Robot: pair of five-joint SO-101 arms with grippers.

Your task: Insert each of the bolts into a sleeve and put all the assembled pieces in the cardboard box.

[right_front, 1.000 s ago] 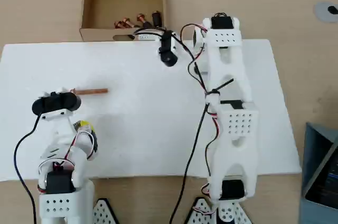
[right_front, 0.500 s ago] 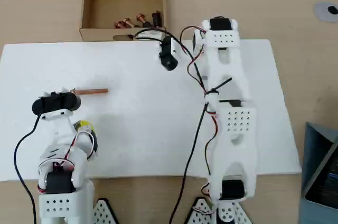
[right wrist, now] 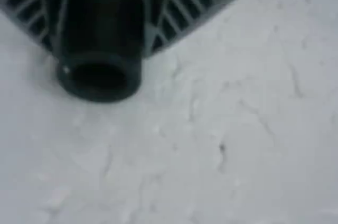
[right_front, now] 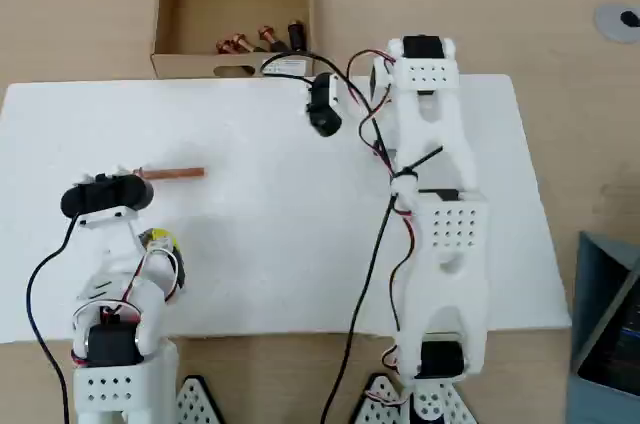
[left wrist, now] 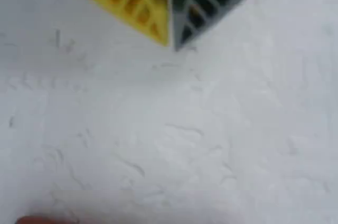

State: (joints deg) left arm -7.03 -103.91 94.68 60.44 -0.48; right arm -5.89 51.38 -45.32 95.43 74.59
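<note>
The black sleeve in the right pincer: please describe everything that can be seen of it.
The sleeve is a short black tube, matte and plastic-looking, with an open round mouth and a dark hollow. The right pincer holds it between its ribbed dark fingers, with the mouth end protruding. It is over the white mat, near the front wall of the cardboard box.

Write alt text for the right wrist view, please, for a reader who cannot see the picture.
A black sleeve, its open end toward the camera, is gripped between the dark ribbed fingers of the right gripper. Behind it is a white mat with a rough texture.
</note>
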